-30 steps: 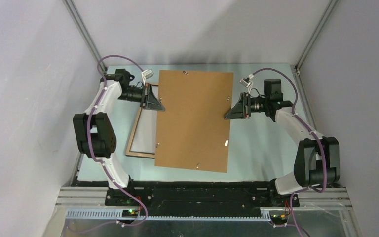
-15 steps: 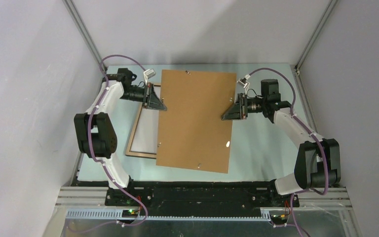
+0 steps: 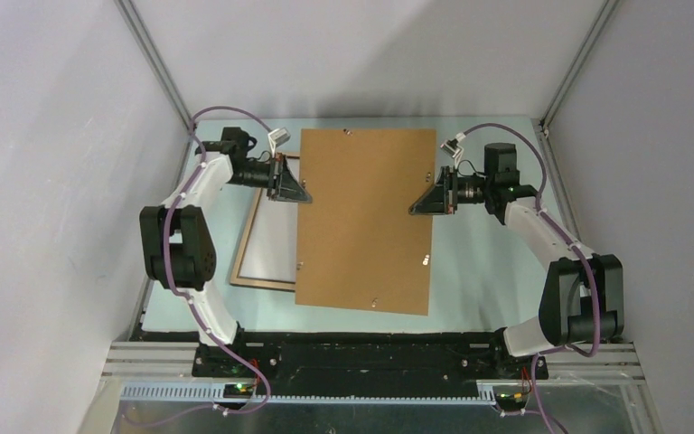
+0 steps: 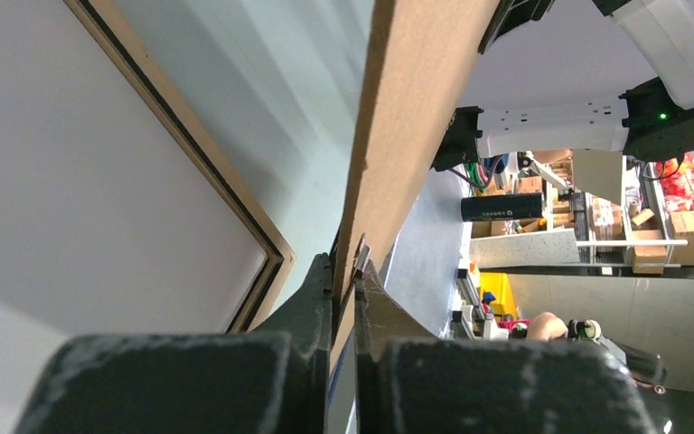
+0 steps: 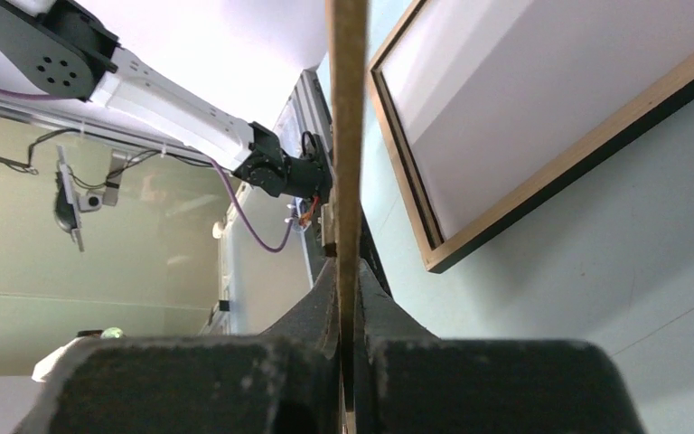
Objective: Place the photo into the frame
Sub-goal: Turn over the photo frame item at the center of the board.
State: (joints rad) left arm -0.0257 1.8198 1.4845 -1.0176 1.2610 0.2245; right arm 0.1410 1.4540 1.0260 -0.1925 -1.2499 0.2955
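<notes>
A large brown backing board [image 3: 366, 217] hangs over the table between my two grippers. My left gripper [image 3: 303, 194] is shut on its left edge and my right gripper [image 3: 416, 210] on its right edge. In the left wrist view the board [image 4: 416, 108] runs edge-on out of the closed gripper [image 4: 345, 271]. The right wrist view shows the same board [image 5: 347, 117] in that gripper [image 5: 347, 280]. The frame [image 3: 262, 283] lies flat on the left, wood side up, its right part hidden under the board. A plain white sheet [image 3: 276, 240] fills it, apparently the photo's back; no printed side shows.
The pale table [image 3: 488, 262] is walled by grey panels left, right and behind. Both arm bases stand on the black rail [image 3: 370, 357] at the near edge. Small metal tabs [image 3: 426, 260] sit along the board's edges.
My right gripper has closed on the board's right edge. The board and my left gripper have shifted a little to the right, uncovering more of the frame.
</notes>
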